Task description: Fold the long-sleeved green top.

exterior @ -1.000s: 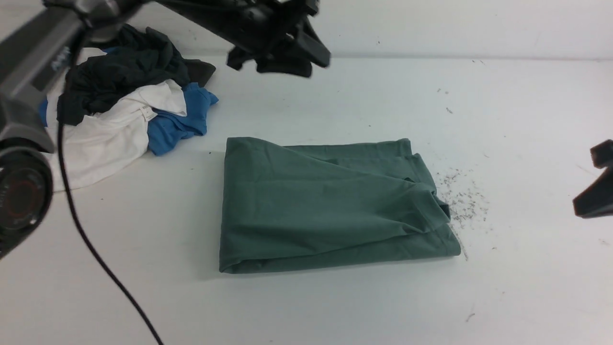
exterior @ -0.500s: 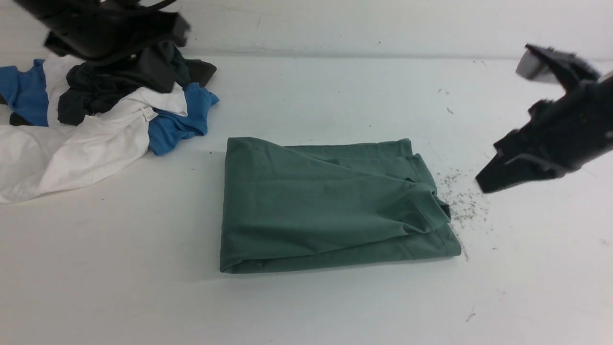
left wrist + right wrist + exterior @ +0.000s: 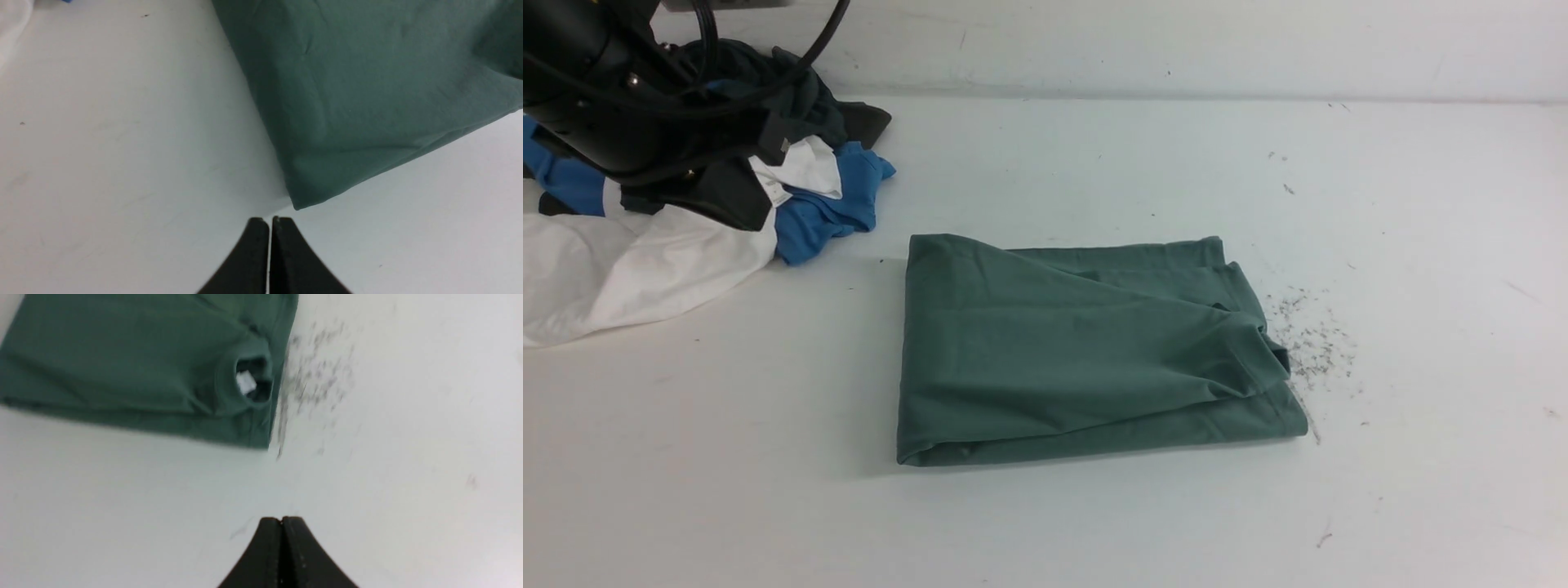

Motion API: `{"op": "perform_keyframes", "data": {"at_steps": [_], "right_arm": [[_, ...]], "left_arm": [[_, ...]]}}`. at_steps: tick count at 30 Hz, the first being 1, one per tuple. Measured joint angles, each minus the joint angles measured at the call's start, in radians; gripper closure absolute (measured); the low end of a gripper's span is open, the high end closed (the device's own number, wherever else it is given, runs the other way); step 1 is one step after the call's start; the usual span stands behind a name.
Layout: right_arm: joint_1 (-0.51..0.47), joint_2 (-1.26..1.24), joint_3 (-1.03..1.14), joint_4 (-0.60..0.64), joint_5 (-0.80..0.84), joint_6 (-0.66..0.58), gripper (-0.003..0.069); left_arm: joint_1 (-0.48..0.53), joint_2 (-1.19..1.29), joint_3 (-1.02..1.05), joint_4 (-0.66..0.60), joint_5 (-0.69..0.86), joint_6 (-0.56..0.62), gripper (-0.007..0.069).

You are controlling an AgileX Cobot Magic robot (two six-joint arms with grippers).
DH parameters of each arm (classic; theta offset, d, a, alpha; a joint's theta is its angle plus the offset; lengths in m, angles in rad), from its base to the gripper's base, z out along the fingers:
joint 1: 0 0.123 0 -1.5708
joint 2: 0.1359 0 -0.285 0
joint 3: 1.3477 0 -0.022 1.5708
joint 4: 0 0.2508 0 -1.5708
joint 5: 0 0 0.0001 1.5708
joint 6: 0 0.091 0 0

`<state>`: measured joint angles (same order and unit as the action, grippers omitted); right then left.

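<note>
Lying folded into a rectangle mid-table point(image 3: 1421, 204), the green long-sleeved top point(image 3: 1086, 351) sat free of both arms. The left gripper point(image 3: 269, 222) and right gripper point(image 3: 282, 520) were pressed together, empty, apparently raised above the table.

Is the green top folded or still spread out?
Folded: the top lies as a compact layered rectangle on the table, sleeves tucked away, neither gripper touching it.

The green long-sleeved top point(image 3: 1086, 351) lies folded into a flat rectangle; collar tucked rightward.
</note>
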<state>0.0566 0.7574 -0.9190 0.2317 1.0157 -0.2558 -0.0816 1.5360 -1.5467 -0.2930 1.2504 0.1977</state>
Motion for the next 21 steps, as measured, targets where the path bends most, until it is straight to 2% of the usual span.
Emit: {"op": "perform_keyframes", "data": {"at_steps": [4, 5, 6, 9, 12, 15, 21], "right_arm": [[0.000, -0.252, 0.309, 0.010, -0.449, -0.007, 0.0673], [0.000, -0.263, 0.324, 0.010, -0.449, -0.008, 0.0673], [-0.002, -0.328, 0.423, 0.015, -0.599, -0.009, 0.0673], [-0.004, -0.409, 0.564, 0.020, -0.765, -0.008, 0.0673], [-0.004, -0.423, 0.607, 0.048, -0.821, 0.017, 0.0673], [-0.004, -0.424, 0.611, 0.127, -0.839, 0.066, 0.0673], [-0.004, -0.426, 0.611, 0.180, -0.839, 0.089, 0.0673]], "left_arm": [[0.000, -0.002, 0.000, -0.014, 0.000, 0.009, 0.0629], [0.000, -0.002, 0.000, -0.017, 0.000, 0.009, 0.0629], [0.000, -0.002, 0.000, -0.027, 0.000, 0.009, 0.0629], [0.000, -0.002, 0.000, -0.055, 0.000, 0.009, 0.0629], [-0.001, -0.002, 0.000, -0.099, 0.000, 0.009, 0.0629], [-0.001, -0.002, 0.000, -0.136, 0.000, 0.009, 0.0629], [-0.001, -0.002, 0.000, -0.148, 0.000, 0.009, 0.0629]]}}
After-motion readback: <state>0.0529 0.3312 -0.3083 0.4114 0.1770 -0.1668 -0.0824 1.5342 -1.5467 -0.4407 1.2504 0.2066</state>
